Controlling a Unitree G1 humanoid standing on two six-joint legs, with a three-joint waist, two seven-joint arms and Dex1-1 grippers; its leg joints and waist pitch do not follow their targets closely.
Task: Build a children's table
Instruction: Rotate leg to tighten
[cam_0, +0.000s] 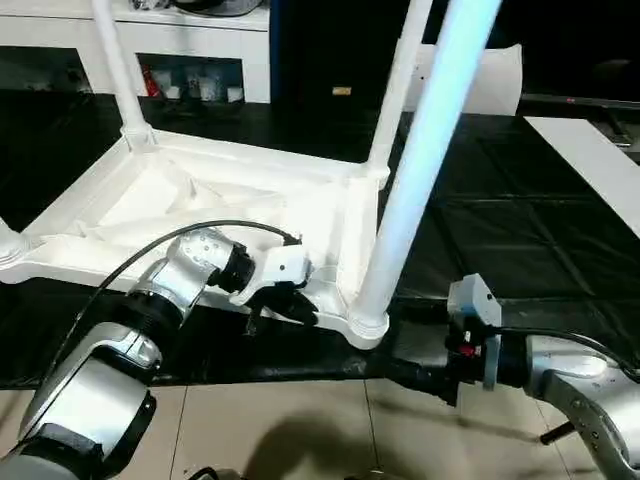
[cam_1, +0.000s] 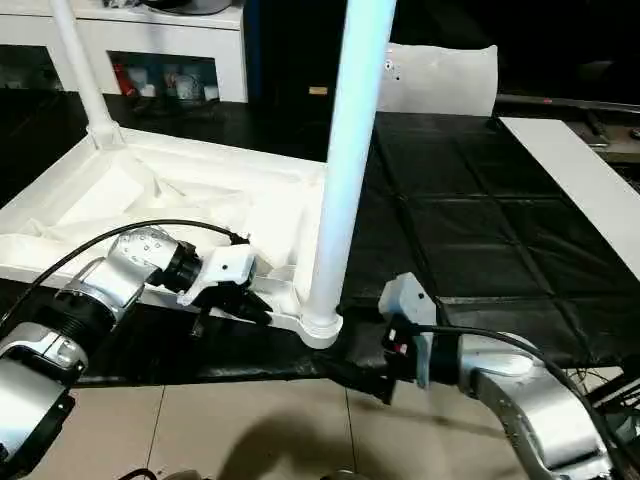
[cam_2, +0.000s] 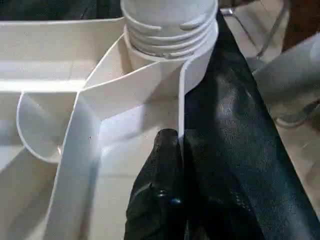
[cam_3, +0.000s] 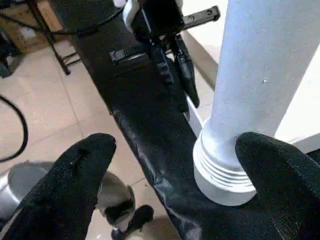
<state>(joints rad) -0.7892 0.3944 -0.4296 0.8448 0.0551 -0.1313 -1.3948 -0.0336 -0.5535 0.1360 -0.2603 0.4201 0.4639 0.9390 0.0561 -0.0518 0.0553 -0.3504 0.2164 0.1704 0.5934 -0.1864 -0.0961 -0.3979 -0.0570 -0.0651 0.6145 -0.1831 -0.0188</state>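
Black mat (cam_0: 500, 210) | tabletop (cam_0: 250, 200) rim pinched by left claw (cam_0: 283, 305)

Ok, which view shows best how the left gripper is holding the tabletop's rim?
The left wrist view: the left gripper is shut on the thin rim of the tabletop, one finger on each side, near the leg in its socket. Both eye views show the grip from above and smaller; the right wrist view shows it from outside.

Bright glare on near leg (cam_0: 420, 170) (bluish), bkgd dim.
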